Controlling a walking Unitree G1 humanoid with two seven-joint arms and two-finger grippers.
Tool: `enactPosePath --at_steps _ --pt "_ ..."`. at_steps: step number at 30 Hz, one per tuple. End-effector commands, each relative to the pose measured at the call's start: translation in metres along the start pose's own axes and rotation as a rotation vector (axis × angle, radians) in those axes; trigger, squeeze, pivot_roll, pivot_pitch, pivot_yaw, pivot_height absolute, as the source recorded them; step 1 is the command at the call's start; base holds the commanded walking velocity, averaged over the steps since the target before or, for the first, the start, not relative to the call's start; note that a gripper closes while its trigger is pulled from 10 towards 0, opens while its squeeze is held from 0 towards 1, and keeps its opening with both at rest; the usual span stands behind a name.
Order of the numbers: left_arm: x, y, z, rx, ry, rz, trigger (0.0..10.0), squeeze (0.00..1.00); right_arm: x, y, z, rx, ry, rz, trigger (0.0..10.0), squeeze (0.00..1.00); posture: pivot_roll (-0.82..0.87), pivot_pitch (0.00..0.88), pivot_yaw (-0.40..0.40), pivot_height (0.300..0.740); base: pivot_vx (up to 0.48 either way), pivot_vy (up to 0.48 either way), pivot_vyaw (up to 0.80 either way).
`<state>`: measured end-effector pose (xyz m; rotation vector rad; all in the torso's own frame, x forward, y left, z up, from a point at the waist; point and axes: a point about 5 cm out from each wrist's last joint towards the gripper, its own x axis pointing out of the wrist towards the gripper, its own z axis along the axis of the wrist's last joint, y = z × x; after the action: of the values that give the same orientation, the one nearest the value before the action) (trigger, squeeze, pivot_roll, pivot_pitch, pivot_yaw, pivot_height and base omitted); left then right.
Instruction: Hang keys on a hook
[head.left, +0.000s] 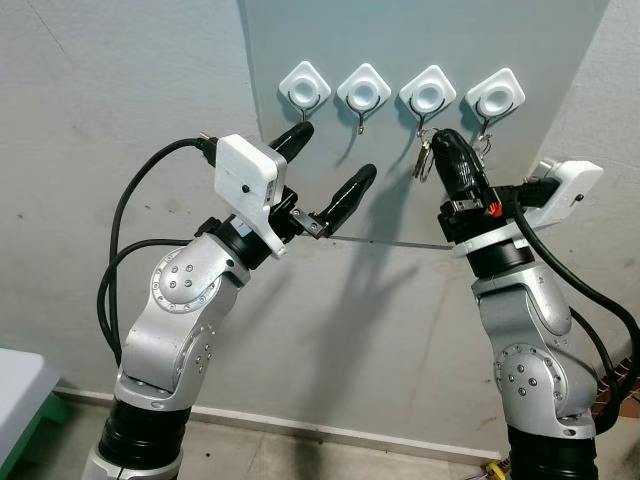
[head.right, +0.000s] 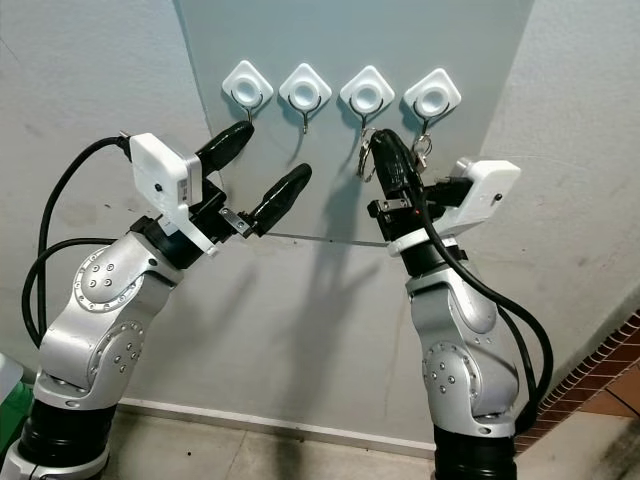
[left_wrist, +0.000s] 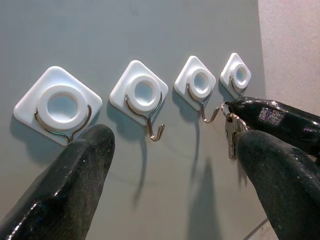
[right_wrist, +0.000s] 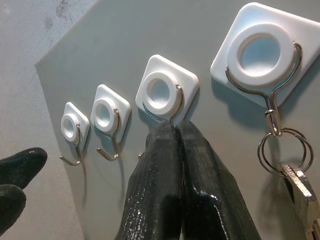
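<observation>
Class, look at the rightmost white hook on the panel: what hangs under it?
A key ring with a key hangs from the rightmost hook. The key's lower end runs out of the right wrist view, so any further keys cannot be seen.

Head stereo pair facing wall, wrist cameras close, all sharing the four hooks (head.left: 400, 95)

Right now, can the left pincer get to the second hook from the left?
Probably yes. The left pincer is open just below the second hook, which is bare, with nothing between them. The right pincer, shut on the keys, is off to the side at the third hook.
</observation>
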<state>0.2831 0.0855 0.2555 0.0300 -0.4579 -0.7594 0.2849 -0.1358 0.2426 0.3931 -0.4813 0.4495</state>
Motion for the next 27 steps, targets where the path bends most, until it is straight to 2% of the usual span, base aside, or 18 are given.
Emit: enactPosePath --at_steps 1,22,27 --pt "0.0009 -0.0013 0.0033 0.01 -0.006 -0.014 10.0 0.0 0.0036 0.0055 0.008 -0.003 -0.034 0.028 10.0 0.0 -0.05 0.0 0.035 0.74 0.0 0.0 0.0" --pt "0.0031 -0.0046 0.0054 0.006 -0.019 -0.019 10.0 0.0 0.01 0.0108 0.008 0.015 -0.025 0.058 10.0 0.0 -0.05 0.0 0.021 0.74 0.0 0.0 0.0" --pt "0.0027 -0.0048 0.0062 0.007 -0.019 -0.015 10.0 0.0 0.0111 0.0082 0.0036 0.032 0.012 0.004 10.0 0.0 -0.04 0.0 0.018 0.74 0.0 0.0 0.0"
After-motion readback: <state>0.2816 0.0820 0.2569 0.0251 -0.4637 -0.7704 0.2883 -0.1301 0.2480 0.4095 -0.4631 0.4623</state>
